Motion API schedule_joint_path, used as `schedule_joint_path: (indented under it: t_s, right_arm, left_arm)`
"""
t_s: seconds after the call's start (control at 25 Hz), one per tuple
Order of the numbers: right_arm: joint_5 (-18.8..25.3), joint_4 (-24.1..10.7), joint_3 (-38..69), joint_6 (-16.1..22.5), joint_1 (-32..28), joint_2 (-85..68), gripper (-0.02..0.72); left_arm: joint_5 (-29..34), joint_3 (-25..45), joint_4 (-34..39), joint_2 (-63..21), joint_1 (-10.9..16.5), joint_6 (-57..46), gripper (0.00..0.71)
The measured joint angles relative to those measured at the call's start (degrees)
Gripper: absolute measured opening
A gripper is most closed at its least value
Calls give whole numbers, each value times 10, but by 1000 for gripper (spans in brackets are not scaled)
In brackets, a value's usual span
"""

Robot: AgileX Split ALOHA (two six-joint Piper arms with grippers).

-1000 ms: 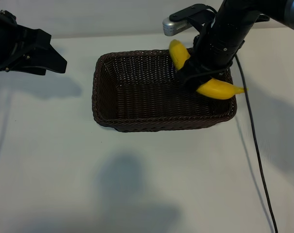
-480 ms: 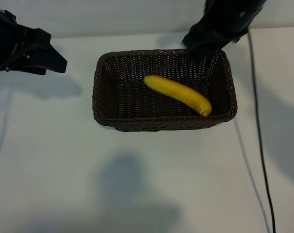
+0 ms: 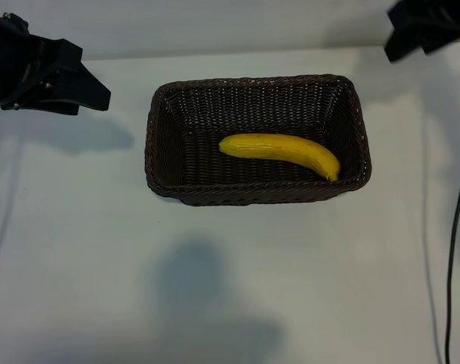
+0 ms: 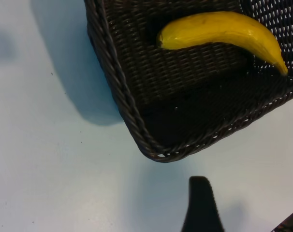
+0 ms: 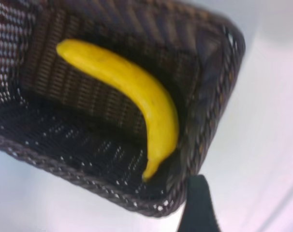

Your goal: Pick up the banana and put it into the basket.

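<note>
White tabletop (image 3: 230, 288) is seen spreading under everything, marked only by soft shadows and by a thin black cable (image 3: 452, 258) that is draped down along the right edge of the exterior view. Nothing is placed between the arms and the basket (image 3: 163, 144), so the way to it is not blocked.

Dark-brown wicker is what the basket is woven from; it is set near the middle of the table, rectangular with rounded corners, and its rim is also caught in the left wrist view (image 4: 118, 92) and in the right wrist view (image 5: 214, 92).

Inside it the banana (image 3: 281, 150) is laid flat on the woven floor, stretched from about the centre toward the right-hand end, its dark tip (image 3: 335, 177) brought close to the near right corner. It is touched by neither gripper. The same fruit is shown lying free in the left wrist view (image 4: 224, 33) and in the right wrist view (image 5: 132, 92).

At the far left of the table the left gripper (image 3: 97, 95) is held well apart from the basket, pointed down and toward it; its fingers are spread wide and nothing is gripped.

At the upper right corner of the exterior view the right gripper (image 3: 401, 47) is raised clear of the basket, mostly cut off by the frame. One dark finger (image 5: 197, 203) is seen in its own wrist view; its jaws are parted and empty.
</note>
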Motion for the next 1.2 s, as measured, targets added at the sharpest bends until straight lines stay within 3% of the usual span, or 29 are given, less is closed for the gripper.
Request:
schedule_joint_path:
  t_s: [0.16, 0.32, 0.96, 1.2]
  right_arm:
    - [-33, 53, 68, -55, -19, -15, 519]
    - [-48, 72, 98, -87, -20, -32, 518]
    - [-57, 87, 105, -90, -31, -35, 517]
    - [-41, 89, 105, -92, -31, -35, 517]
  left_arm:
    - [-2, 0, -1, 0, 0, 0, 515]
    - [-3, 0, -1, 0, 0, 1, 515]
    - [12, 0, -6, 0, 0, 14, 515]
    - [18, 0, -7, 0, 0, 14, 515]
